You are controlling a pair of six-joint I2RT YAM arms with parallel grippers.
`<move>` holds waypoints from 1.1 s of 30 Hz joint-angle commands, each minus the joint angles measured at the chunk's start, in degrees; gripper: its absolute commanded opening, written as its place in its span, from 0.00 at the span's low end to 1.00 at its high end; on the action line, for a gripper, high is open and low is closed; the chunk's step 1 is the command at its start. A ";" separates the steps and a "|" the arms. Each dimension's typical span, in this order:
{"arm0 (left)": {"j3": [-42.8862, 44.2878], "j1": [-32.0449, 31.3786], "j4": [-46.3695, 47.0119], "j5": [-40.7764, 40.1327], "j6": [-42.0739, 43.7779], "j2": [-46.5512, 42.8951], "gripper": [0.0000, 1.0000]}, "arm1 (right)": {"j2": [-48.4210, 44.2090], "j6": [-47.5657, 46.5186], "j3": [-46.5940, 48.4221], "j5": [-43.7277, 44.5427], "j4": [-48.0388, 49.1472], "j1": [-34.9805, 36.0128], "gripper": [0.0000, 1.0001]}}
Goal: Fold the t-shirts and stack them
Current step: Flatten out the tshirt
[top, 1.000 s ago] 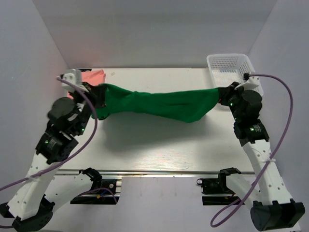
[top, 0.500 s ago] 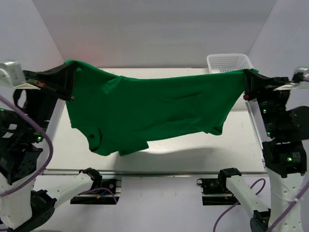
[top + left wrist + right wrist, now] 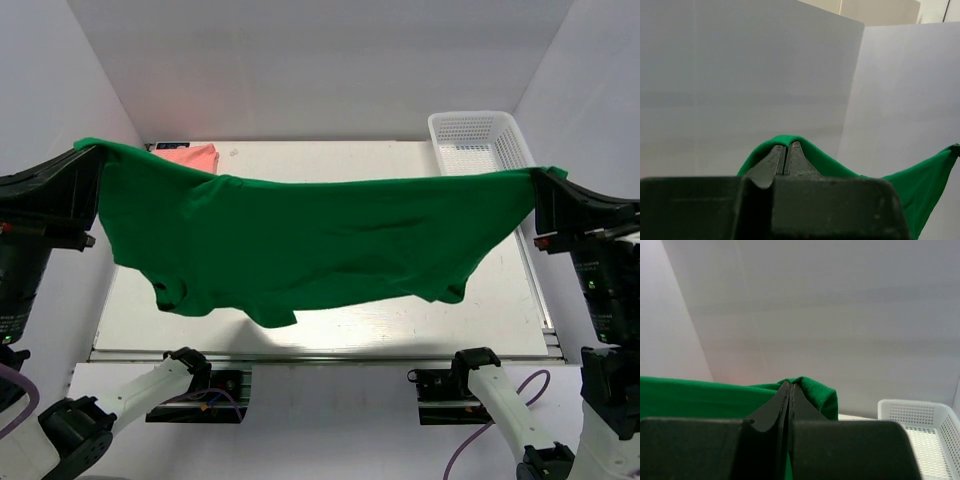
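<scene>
Over at the far right corner there's the white plastic mesh basket (image 3: 470, 116), sitting on the table with its long side running along the right edge. From the right wrist view its rim (image 3: 910, 402) and lattice walls come up clearly, with the mesh floor visible inside. The table (image 3: 400, 322) itself is a pale cream slab, brightly lit, with a soft shadow lying along its near edge. A metal rail (image 3: 320, 355) runs along its near edge. Plain white panels box the whole thing in: a back wall (image 3: 320, 70), a left wall (image 3: 50, 80) and a right wall (image 3: 590, 100), all angled outward.
</scene>
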 commanded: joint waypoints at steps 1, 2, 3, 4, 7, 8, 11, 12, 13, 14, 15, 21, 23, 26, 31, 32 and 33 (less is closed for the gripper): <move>1.96 0.32 -1.17 2.06 0.90 -1.17 0.00 | -1.50 0.03 2.08 -1.29 -1.59 -0.14 0.00; 1.97 0.32 -1.78 3.29 0.38 -1.17 0.00 | -1.68 0.21 2.69 -1.55 -2.03 -0.05 0.00; 2.84 0.32 -1.78 5.30 0.38 -1.87 0.00 | -1.85 0.47 3.39 -1.46 -2.73 0.04 0.00; 3.72 0.32 -2.74 6.19 -0.41 -1.88 0.00 | -2.03 0.74 3.75 -1.46 -3.52 -0.05 0.00; 4.26 0.84 -3.98 12.08 -0.42 -2.49 0.00 | -2.91 1.18 4.37 -1.55 -4.49 -0.14 0.00; 3.56 0.84 -3.98 12.09 -0.94 -2.49 0.00 | -3.34 1.44 4.19 -1.46 -4.84 -0.23 0.00; 2.94 0.84 -3.98 11.92 -0.94 -2.49 0.00 | -4.49 2.14 3.49 -1.11 -5.81 -0.22 0.00; 2.94 0.84 -3.98 11.91 -0.94 -2.49 0.00 | -5.10 2.15 3.14 -1.20 -5.72 -0.23 0.00; 2.94 1.37 -3.98 11.91 -1.47 -2.49 0.00 | -5.63 2.32 2.35 -1.11 -5.81 0.12 0.00; 2.42 1.37 -3.98 12.44 -1.47 -1.97 0.00 | -5.72 2.23 1.65 -0.94 -5.64 -0.22 0.00; 2.41 1.37 -3.98 12.44 -1.47 -1.97 0.00 | -5.98 2.49 0.42 0.02 -5.90 -0.05 0.00; -10.32 1.37 1.37 9.38 -2.52 -3.72 0.00 | -5.90 4.25 -8.25 3.01 -4.50 -0.05 0.00; -16.03 1.37 3.39 5.42 -2.53 -4.25 0.00 | -6.25 5.48 -13.18 4.24 -1.79 -0.05 0.00; -22.62 1.37 6.65 0.24 -2.53 -3.72 0.00 | -5.73 6.54 -20.92 7.85 1.90 -0.05 0.00; -34.22 0.84 14.36 -11.00 -2.53 -2.67 0.00 | -1.77 7.86 -30.58 9.34 7.00 -0.05 0.00; -35.89 0.84 15.61 -12.07 -2.53 -2.67 0.00 | 0.32 8.03 -31.66 9.43 7.89 -0.05 0.00; -38.26 0.84 16.49 -14.26 -2.53 -2.06 0.00 | 1.13 8.47 -32.54 9.96 10.07 -0.05 0.00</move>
